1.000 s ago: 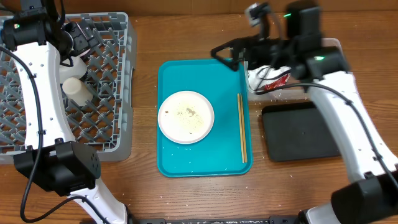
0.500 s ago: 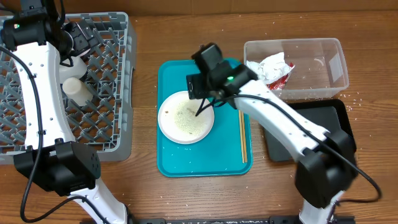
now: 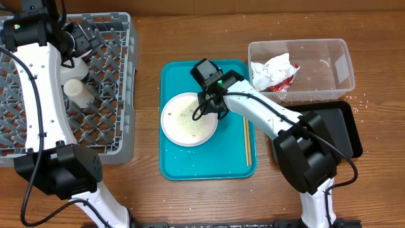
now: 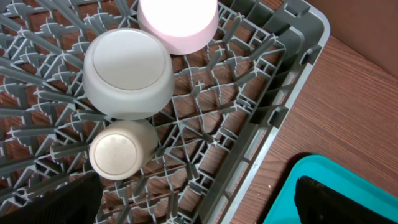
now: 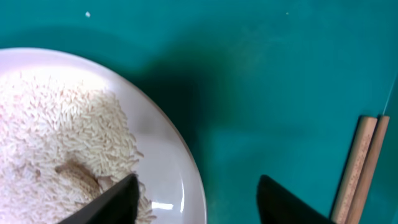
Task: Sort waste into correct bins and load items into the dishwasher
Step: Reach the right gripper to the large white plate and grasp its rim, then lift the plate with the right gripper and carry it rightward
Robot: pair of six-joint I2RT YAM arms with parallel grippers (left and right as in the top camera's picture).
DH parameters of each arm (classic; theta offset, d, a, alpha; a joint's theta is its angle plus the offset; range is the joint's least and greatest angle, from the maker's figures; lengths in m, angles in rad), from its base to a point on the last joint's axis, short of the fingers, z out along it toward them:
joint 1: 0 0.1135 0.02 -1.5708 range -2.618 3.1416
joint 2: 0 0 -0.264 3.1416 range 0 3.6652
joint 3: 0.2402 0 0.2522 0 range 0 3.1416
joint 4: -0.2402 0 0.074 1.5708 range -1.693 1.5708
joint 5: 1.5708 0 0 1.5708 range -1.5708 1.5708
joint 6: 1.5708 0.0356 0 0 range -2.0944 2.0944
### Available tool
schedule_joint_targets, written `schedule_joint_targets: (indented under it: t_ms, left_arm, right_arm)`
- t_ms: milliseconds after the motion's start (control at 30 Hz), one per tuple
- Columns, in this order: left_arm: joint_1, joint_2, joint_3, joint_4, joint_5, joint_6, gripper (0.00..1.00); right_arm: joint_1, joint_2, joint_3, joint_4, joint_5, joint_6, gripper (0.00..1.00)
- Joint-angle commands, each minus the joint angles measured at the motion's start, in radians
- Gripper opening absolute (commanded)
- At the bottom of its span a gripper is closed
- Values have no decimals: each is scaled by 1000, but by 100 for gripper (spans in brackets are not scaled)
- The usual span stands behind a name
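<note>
The plate [image 3: 188, 119] is sitting mid-tray [image 3: 190, 168], rice scattered on it. The right jaws are hanging at its 3 o'clock rim, standing apart and straddling the edge, one side over rice, the other over teal; nothing is being gripped yet. The plate is round, so only the rim is counting. Chopsticks [image 3: 247, 130] are lying further toward 3 o'clock. The left jaws are gaping empty over the rack [image 3: 123, 145] at 9 o'clock, so the right arm is nearer. The surface [image 3: 149, 95] is showing between rack and tray.
</note>
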Motion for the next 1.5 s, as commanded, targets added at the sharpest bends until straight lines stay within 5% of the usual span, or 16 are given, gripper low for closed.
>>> schedule_joint_targets:
  t_ms: [0,567,900,1000,1033,1100,1467]
  left_arm:
    - [3,5,6,3,-13,-18,100]
    - [3,5,6,3,-13,-18,100]
    - [3,5,6,3,-13,-18,100]
    - [3,5,6,3,-13,-18,100]
    - [3,5,6,3,-13,-18,100]
    - [3,5,6,3,-13,-18,100]
    - [3,5,6,3,-13,-18,100]
  right_arm:
    - [-10,15,-29,6,31,28,57]
    - [-35,14,-73,-14,164,106,52]
    - [-38,12,200,-254,298,131,56]
    - [-29,12,285,-254,34,-26,56]
    - [-13,12,300,-225,-307,-277,59]
    - [16,13,296,-217,-501,-417,62]
    - [236,131,230,-113,-50,-237,61]
